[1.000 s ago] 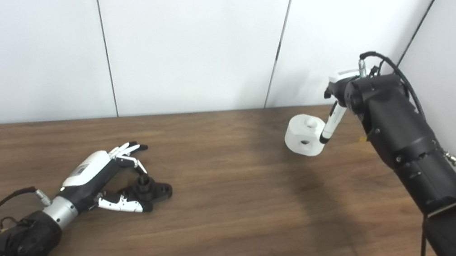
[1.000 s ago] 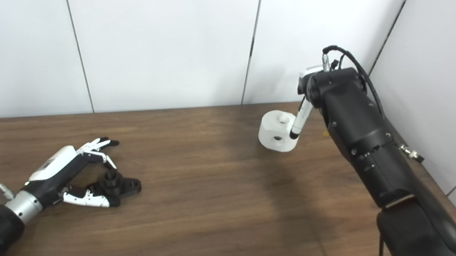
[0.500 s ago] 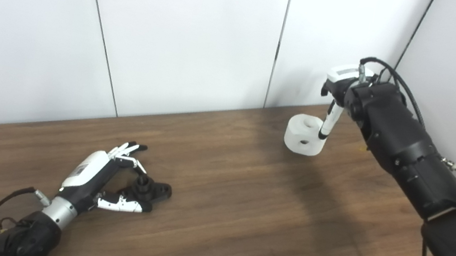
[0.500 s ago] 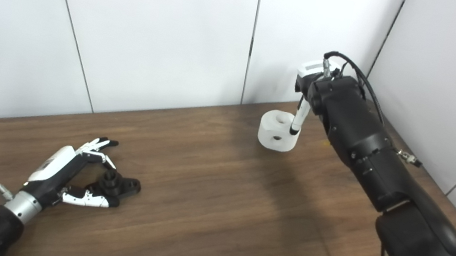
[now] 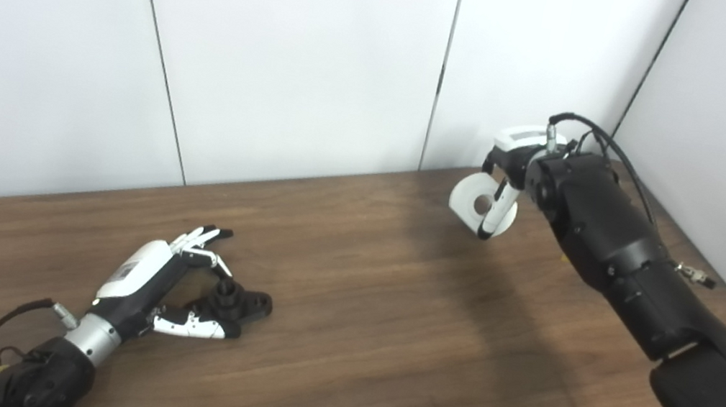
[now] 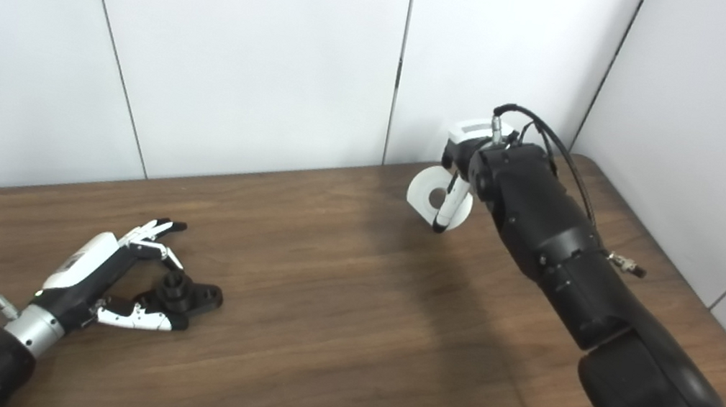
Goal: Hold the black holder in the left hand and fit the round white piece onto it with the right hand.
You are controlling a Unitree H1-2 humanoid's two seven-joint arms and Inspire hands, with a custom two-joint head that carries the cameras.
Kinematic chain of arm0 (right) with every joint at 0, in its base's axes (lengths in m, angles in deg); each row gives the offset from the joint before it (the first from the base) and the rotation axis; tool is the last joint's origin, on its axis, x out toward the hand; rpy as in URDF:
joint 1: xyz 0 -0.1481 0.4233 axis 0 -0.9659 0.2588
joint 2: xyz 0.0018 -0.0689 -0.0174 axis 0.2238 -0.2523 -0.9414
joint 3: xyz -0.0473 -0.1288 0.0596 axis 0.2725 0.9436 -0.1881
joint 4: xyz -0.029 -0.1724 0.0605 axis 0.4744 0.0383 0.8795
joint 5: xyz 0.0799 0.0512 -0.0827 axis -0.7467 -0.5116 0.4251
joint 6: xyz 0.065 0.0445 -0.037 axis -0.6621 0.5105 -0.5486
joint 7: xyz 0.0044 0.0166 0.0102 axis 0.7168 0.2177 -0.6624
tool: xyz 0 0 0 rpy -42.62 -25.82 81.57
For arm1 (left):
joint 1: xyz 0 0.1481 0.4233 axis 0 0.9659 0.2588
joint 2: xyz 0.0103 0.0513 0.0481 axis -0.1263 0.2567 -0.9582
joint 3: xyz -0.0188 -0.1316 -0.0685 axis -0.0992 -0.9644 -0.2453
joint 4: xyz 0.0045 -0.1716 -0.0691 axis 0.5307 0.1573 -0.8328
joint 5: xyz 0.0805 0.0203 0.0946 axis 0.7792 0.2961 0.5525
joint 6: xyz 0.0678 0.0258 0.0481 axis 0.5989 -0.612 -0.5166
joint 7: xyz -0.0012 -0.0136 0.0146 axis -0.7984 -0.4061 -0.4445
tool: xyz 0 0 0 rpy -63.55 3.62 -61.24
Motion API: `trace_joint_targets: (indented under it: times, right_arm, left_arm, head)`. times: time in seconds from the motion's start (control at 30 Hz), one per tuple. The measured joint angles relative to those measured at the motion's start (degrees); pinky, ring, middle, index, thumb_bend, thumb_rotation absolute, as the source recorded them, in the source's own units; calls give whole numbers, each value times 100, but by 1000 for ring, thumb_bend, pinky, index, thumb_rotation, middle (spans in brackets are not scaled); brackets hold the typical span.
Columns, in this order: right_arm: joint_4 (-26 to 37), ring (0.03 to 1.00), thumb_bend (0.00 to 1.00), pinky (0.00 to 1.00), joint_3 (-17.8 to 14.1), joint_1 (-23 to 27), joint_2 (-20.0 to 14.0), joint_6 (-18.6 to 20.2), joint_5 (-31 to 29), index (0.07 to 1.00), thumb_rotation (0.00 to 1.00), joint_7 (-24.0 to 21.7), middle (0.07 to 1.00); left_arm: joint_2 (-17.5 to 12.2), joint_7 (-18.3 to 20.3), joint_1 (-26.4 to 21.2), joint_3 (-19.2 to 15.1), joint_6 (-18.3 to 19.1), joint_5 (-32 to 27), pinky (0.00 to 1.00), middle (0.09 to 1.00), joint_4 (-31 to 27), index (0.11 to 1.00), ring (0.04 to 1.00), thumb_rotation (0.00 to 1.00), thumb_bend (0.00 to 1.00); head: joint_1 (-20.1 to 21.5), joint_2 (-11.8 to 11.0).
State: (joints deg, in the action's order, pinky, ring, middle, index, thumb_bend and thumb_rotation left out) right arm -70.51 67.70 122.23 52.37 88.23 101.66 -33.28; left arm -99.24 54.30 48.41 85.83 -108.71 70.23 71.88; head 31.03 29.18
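We count one round white piece point(image 5: 479, 206), and it sits at about two o'clock in the scene, near the far edge of the table point(image 5: 373, 322) where the wall panels point(image 5: 300, 48) meet. It is tipped so that its bored face looks toward us, the centre hole plain to see. The right hand point(image 5: 511, 165) grips it: one white finger point(image 5: 494, 213) crosses the front of the piece, and we take the hand to be closed on it. The rest of that hand is mostly hidden behind its own black wrist and forearm, so we cannot make out how the other fingers lie or where the thumb bears. Whether the piece rests on the table or hangs just clear of it we cannot tell.

We count one black holder point(image 5: 238, 302) as well, lying flat on the wood at about eight o'clock, well apart from the white piece. Its small upright knob shows; its near side is partly covered by the left hand point(image 5: 158, 280). That hand lies low over the table with most of its fingers point(image 5: 205, 237) stretched beyond the holder and its thumb point(image 5: 194, 328) along the near side, so the holder sits in the gap between them. One finger is bent in to the holder and the thumb touches it; whether the hand has a firm grip is hard to make out.

Two arms enter from the bottom edge, the left cut off at seven o'clock, the right at five o'clock.
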Motion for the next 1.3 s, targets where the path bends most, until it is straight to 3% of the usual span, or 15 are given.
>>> trace_joint_targets:
  times: [0.9,1.0,1.17,1.23,1.3]
  right_arm:
    - [-25,990,937,968,89,-76,18,21,-56,787,355,46,952]
    - [-26,947,889,920,121,-86,18,21,16,739,334,347,905]
    - [-61,903,834,895,88,-189,45,72,174,616,246,1264,852]
    - [-119,903,589,915,84,-262,73,112,203,514,170,1615,836]
    - [-150,908,540,938,71,-324,124,213,228,491,152,1854,826]
  left_arm:
    - [-7,3,14,-11,-1,0,1000,946,-7,482,1000,60,524]
    - [-7,3,15,-11,-1,0,1000,946,-7,482,1000,59,524]
    - [-6,5,16,-11,-1,0,1000,939,-7,482,1000,59,524]
    - [-7,5,18,-11,-1,0,1000,942,-7,481,1000,59,524]
    - [-8,5,19,-11,-1,-2,1000,945,-7,481,1000,60,524]
  head:
    - [-18,18]
    - [-35,53]
    - [-53,53]
    - [-44,70]
    - [-44,79]
